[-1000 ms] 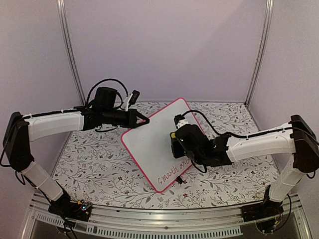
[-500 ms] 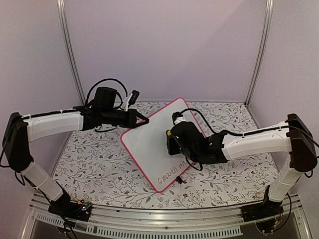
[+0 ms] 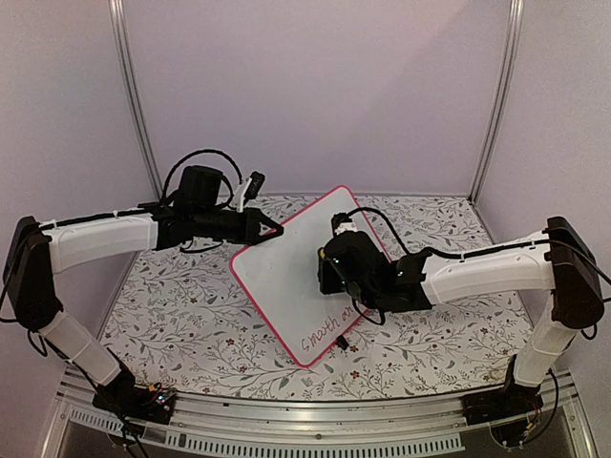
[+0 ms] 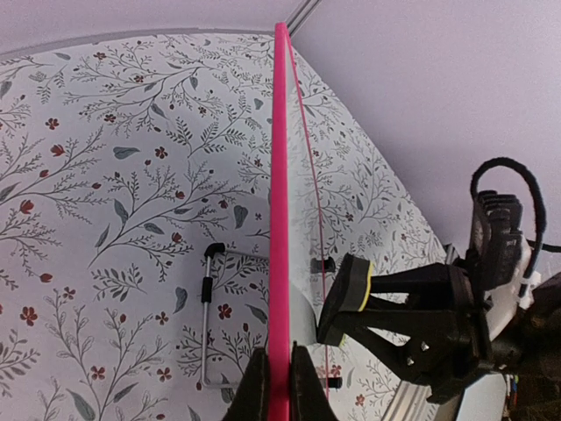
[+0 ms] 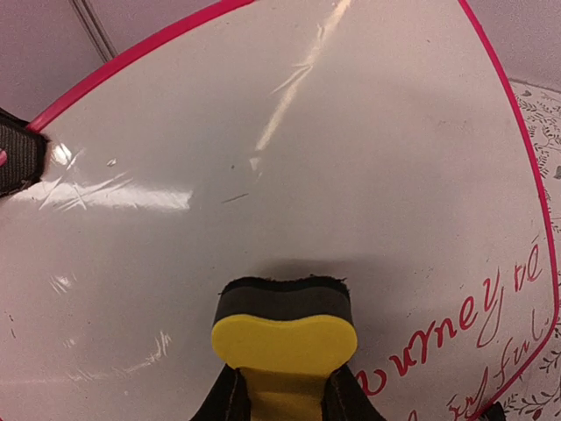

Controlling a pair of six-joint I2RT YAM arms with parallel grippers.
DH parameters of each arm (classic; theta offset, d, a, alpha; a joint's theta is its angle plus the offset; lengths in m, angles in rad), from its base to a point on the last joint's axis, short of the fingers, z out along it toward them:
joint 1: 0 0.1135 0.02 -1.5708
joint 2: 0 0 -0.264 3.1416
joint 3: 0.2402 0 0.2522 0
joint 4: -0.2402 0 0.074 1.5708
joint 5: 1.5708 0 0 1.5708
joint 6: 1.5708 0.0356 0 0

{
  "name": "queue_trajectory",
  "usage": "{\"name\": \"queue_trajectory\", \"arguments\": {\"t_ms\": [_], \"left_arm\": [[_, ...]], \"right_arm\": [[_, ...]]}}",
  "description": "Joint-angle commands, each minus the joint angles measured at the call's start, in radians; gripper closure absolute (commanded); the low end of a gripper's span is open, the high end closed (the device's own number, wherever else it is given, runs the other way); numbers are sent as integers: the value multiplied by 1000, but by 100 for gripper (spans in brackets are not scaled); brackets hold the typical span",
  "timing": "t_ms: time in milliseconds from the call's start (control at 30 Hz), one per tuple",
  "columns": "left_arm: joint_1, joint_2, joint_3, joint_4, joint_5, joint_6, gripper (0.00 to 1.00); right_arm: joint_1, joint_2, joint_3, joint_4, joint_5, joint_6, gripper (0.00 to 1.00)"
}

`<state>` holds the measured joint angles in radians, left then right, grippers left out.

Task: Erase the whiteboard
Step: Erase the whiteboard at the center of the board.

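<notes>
Tilted whiteboard, pink edge clamped by left end effector, right end effector gripping yellow eraser close to its face, red writing alongside

Pale lilac walls rise behind and beside a floral cloth (grey sprigs, small red blooms). Two metal posts stand at its far corners; a metal rail lines its near edge.

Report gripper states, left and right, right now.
Left gripper: shut on the whiteboard, clamping its pink frame edge.
Right gripper: shut on the yellow eraser.
</notes>
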<state>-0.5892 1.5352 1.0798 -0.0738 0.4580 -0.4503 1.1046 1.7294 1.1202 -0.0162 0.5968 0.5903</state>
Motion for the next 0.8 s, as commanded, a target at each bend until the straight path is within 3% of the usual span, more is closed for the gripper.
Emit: {"name": "queue_trajectory", "arguments": {"t_ms": [0, 767], "left_arm": [[11, -11, -29, -53, -71, 70, 100], [12, -21, -32, -47, -56, 61, 100]], "right_arm": [[-12, 36, -2, -20, -6, 24, 76], [-12, 36, -28, -28, -30, 76, 77]]}}
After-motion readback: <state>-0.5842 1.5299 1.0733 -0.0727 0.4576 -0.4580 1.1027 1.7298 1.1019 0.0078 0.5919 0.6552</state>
